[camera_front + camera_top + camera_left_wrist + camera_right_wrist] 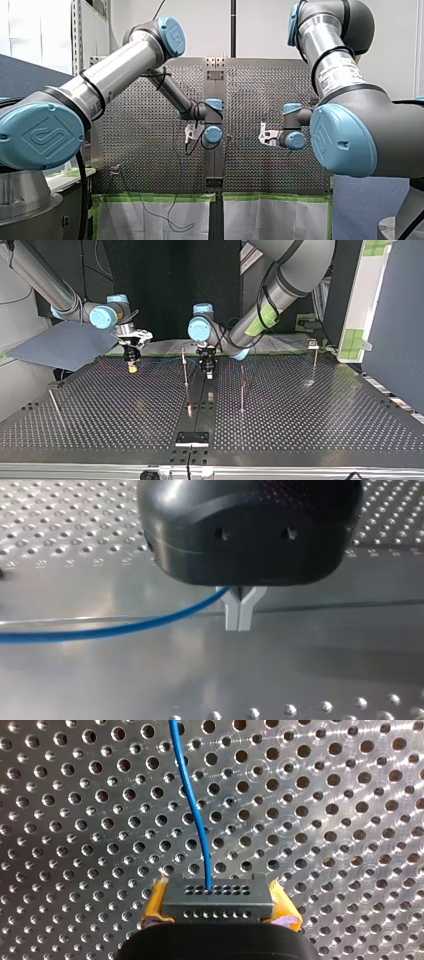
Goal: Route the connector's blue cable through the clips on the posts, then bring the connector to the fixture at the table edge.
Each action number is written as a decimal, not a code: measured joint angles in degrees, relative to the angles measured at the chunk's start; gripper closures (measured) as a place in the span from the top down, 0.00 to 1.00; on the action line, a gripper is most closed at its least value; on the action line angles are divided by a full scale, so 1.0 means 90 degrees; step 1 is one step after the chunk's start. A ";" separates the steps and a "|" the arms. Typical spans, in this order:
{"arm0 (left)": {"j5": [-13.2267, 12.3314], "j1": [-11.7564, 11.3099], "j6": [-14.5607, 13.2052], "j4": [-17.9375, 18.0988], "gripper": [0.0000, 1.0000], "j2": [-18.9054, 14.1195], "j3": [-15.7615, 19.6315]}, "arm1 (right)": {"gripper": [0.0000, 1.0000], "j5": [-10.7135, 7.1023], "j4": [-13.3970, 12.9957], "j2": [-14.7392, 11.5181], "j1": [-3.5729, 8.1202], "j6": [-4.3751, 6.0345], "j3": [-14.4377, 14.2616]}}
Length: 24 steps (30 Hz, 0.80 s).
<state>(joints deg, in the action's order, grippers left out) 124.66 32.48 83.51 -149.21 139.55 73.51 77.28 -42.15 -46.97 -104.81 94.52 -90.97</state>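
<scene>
You can see the connector [218,896] squeezed tight between the two yellow pads [156,901] of the right gripper [218,904]. The blue cable [192,795] comes out of its holed face and runs on ahead of the gripper. The left gripper [239,616] has its two pale fingers [231,617] pressed together, nipping the cable where they meet. Count one connector, one cable, four thin posts [185,370] on the table [320,410], and one fixture [191,438] at its edge.

Big blue cap [42,135], front view's left: embossed UR logo in a rounded square.
Elbow cap [172,36] above it: same logo.
Blue cap [342,140] at right: logo again (fainter, seen aslant).
Arm sticker [340,75]: print too small to read.
</scene>
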 joint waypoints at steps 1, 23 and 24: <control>-0.0011 -0.0005 0.0008 -0.0004 0.02 0.0011 -0.0019 | 0.00 0.0000 0.0011 0.0003 0.0005 0.0003 0.0011; -0.0336 -0.0011 0.0368 -0.0316 1.00 0.0111 -0.0246 | 0.00 -0.0018 0.0120 0.0010 -0.0022 0.0007 0.0091; -0.0314 -0.0003 0.0374 -0.0366 1.00 0.0109 -0.0244 | 0.00 -0.0019 0.0121 0.0011 -0.0023 0.0007 0.0091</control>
<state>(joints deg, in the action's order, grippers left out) 121.83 32.45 86.88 -152.50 140.53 71.31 77.12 -41.06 -46.87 -105.02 94.58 -90.15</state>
